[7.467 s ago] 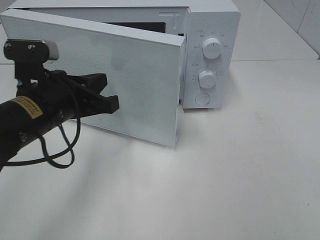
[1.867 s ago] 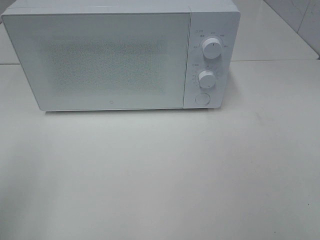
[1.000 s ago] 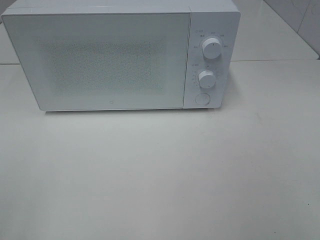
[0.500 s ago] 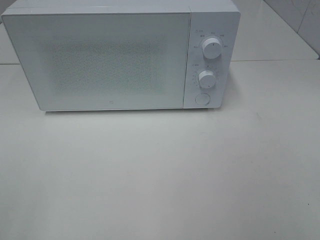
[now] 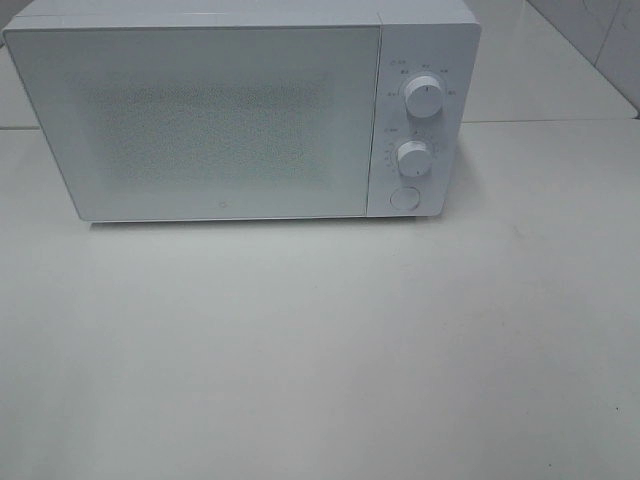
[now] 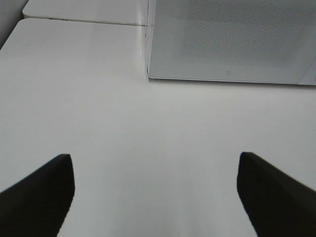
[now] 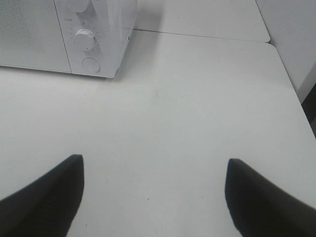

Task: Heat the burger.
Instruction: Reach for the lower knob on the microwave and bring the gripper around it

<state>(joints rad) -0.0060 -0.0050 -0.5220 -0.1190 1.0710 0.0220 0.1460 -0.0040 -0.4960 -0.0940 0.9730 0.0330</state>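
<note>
The burger is hidden from every view. A white microwave (image 5: pixel 230 110) stands at the back of the table with its door (image 5: pixel 200 125) shut; two knobs (image 5: pixel 424 98) and a round button (image 5: pixel 404 197) sit on its right panel. Neither arm shows in the exterior high view. In the left wrist view my left gripper (image 6: pixel 155 185) is open over bare table, in front of the microwave's lower left corner (image 6: pixel 149 76). The right gripper (image 7: pixel 154 190) is open too, with nothing between its fingers, in front of and to the right of the control panel (image 7: pixel 86 42).
The white table (image 5: pixel 320 350) runs wide in front of the microwave. Its right edge (image 7: pixel 291 84) shows in the right wrist view, with a second white surface (image 7: pixel 207 17) behind a seam. A seam and another surface (image 6: pixel 84 10) also lie behind the microwave's left side.
Several seconds ago the left arm was at the half-open microwave door. The door is now shut and the arm has left the exterior high view. Nothing has moved over the last second.
</note>
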